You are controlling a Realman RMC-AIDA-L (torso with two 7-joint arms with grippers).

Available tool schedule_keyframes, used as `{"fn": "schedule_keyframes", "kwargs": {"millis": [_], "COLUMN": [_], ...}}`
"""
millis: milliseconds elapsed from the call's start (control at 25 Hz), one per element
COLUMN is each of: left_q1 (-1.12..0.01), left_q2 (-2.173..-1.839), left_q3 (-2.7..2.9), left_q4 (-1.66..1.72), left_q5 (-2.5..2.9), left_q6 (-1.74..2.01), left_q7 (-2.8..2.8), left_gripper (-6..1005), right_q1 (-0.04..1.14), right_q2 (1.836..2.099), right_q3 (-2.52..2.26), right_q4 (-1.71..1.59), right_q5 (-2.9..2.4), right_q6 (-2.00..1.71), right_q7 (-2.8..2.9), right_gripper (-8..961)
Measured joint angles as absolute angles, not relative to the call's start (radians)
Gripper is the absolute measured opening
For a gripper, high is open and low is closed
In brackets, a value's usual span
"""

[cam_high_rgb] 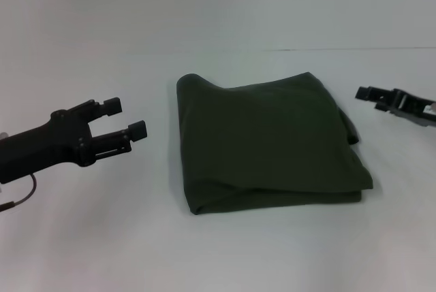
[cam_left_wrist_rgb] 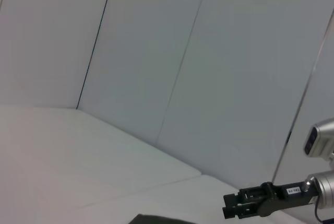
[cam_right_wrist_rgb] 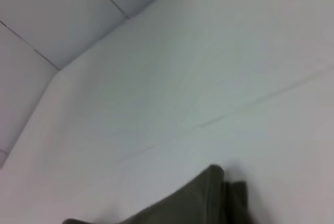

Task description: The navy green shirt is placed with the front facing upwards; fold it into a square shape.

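A: Plain white table [cam_high_rgb: 75,251], pale panel walls behind. Shirt [cam_high_rgb: 269,142] mid-table, already folded into a rough square, long side running left-to-right.

B: And the grippers?

A: Left gripper [cam_high_rgb: 126,118] just off the shirt's left edge, fingers spread, holding nothing. Right gripper [cam_high_rgb: 373,96] near the far right corner, a bit farther out; can't tell whether open or closed. Looks basically done.
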State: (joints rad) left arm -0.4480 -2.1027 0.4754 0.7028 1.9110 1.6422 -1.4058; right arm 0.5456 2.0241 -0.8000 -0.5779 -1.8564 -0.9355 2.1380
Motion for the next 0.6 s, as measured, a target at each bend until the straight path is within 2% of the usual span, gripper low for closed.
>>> {"fn": "schedule_keyframes", "kwargs": {"millis": [120,320,600], "left_q1": [-0.453,-0.461,-0.471], "left_q2": [-2.101,-2.085,-2.075], "left_q3": [0.475,0.475,0.448], "left_q4": [0.703,0.705,0.714], "left_q5": [1.9,1.87,1.852], "left_q6": [1.65,1.67,1.713], "left_q7": [-1.409,-1.45,-1.461], "left_gripper": [885,887,888], "right_q1": [0.539,0.517,0.493], "right_q2": [2.003,1.999,2.005], "right_q3": [-0.784,-0.7,-0.584], "right_q4": [-0.601,-0.657,-0.67], "right_q5": [-1.855,-1.841,-1.833], "right_q6": [-1.002,-1.196,-1.42], "right_q7": [2.134,2.038,1.865], "right_gripper": [653,811,892]}}
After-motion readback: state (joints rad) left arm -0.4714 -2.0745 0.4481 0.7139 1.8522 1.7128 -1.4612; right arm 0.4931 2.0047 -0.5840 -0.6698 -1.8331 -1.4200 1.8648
